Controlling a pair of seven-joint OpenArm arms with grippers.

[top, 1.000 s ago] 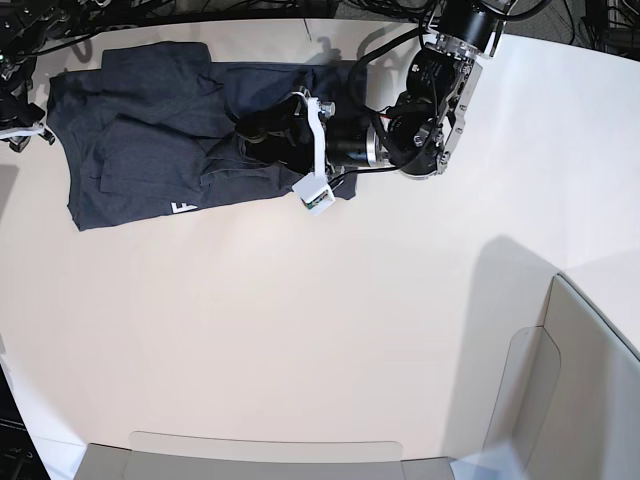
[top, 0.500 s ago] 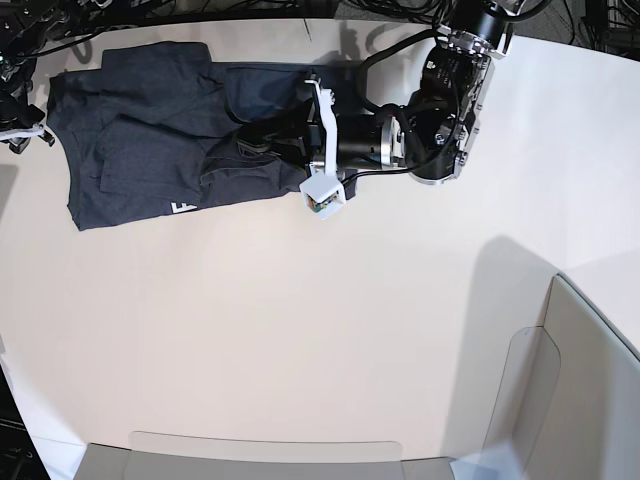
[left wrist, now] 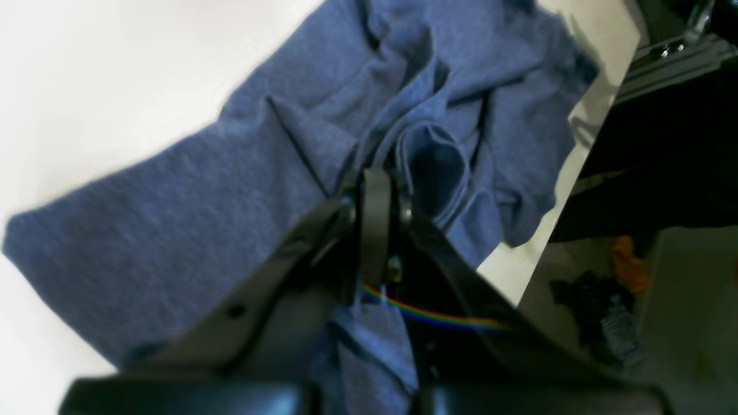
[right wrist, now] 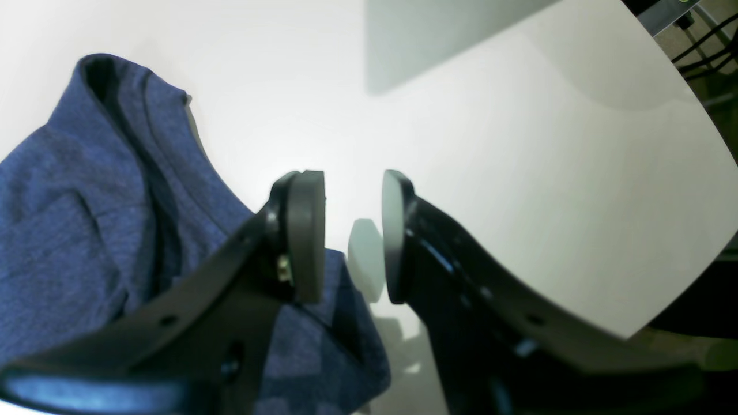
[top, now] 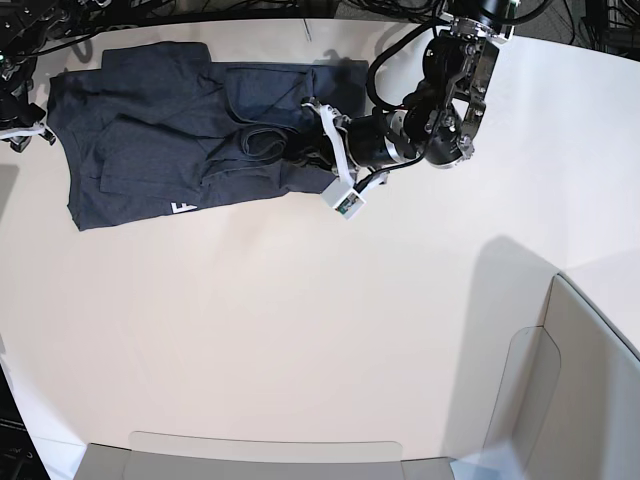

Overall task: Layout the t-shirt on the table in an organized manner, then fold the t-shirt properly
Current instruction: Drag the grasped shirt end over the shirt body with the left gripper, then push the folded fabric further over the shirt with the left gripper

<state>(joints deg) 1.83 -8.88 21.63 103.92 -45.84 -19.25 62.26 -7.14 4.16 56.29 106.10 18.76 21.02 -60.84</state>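
Start with the table: you have a wide bare stretch of it in front of the t-shirt, which lies bunched in the far corner on the right arm's side, so there is plenty of room to draw the cloth into and spread it. The shirt is not flat; in the base view it shows overlapping flaps and a thick ridge of folds near its middle, with a scrap of white lettering at its near edge. Your left gripper has its jaws pressed together on nothing, well above that fabric, near a rolled, tube-like fold; judging from the left wrist view, a pinch there may hold more than one layer, so lift gently and watch whether the whole bundle rises or only the top sheet. If the bundle comes up together, I would set it down and re-pinch closer to a true hem or edge. Pull toward the open table slowly and low, so the folds slide out rather than tighten. Your right gripper has its jaws apart with nothing between them, poised over bare table just beside the shirt's edge; use it to pin or catch that edge as an anchor while the left arm draws the cloth out.
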